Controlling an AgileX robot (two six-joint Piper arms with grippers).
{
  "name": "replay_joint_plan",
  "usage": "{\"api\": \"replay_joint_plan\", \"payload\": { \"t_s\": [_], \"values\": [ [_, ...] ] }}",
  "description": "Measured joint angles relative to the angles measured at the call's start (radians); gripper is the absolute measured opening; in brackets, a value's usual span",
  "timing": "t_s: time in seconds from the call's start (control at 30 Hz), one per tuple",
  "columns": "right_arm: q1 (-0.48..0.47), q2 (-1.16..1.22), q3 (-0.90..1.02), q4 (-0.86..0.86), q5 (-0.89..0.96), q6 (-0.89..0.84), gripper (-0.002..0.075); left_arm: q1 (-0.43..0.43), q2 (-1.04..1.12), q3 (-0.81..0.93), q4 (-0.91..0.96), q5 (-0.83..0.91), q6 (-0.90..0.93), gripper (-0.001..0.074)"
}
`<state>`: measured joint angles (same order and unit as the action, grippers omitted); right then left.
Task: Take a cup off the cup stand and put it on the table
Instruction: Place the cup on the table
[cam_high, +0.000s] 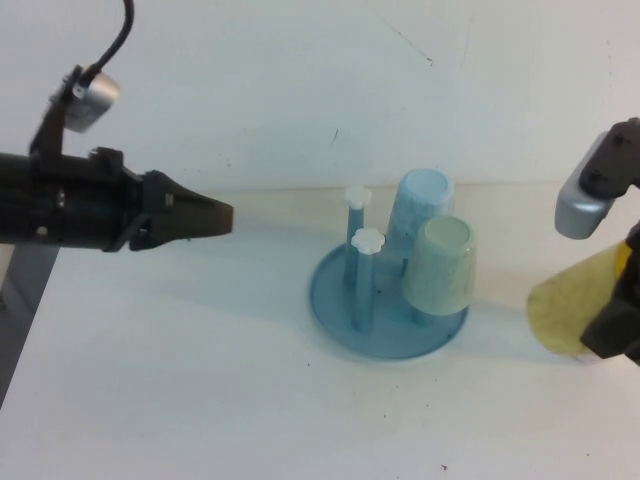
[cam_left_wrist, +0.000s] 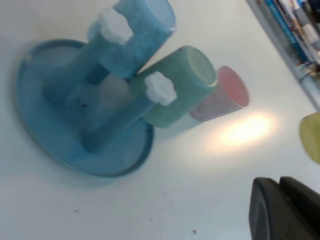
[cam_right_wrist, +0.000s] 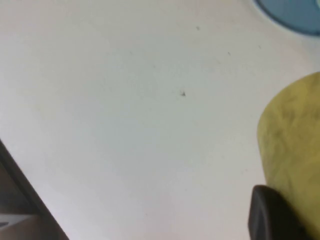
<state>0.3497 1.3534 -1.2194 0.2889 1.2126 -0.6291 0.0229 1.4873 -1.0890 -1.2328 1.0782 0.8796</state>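
Observation:
The pale yellow cup (cam_high: 578, 303) is held in my right gripper (cam_high: 612, 325) at the right edge of the table (cam_high: 200, 380), tilted, well right of the cup stand (cam_high: 385, 300). In the right wrist view the cup (cam_right_wrist: 292, 135) fills the corner beside one dark finger (cam_right_wrist: 272, 215). The blue stand holds a blue cup (cam_high: 420, 210) and a pale green cup (cam_high: 442, 265); two pegs with white knobs (cam_high: 367, 241) are bare. My left gripper (cam_high: 215, 217) is shut and empty, hovering left of the stand. The left wrist view shows the stand (cam_left_wrist: 75, 125) and the yellow cup's edge (cam_left_wrist: 311, 136).
A pink cup (cam_left_wrist: 225, 97) shows behind the green cup (cam_left_wrist: 182, 85) in the left wrist view. The table's left edge (cam_high: 20, 330) drops off near the left arm. Bare tabletop lies in front of the stand.

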Motion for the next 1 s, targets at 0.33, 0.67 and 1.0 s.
{"api": "replay_joint_plan", "payload": {
  "t_s": [0.33, 0.67, 1.0],
  "values": [
    [0.093, 0.175, -0.009, -0.231, 0.016, 0.125, 0.0036, 0.000, -0.304, 0.000, 0.232, -0.139, -0.040, 0.0001],
    [0.214, 0.467, -0.009, -0.445, -0.008, 0.234, 0.0033, 0.000, -0.554, 0.000, 0.367, -0.110, -0.137, -0.0001],
    [0.217, 0.507, -0.011, -0.459, -0.014, 0.244, 0.0063, 0.000, -0.600, 0.000, 0.401, -0.102, -0.158, -0.0001]
  ]
}}
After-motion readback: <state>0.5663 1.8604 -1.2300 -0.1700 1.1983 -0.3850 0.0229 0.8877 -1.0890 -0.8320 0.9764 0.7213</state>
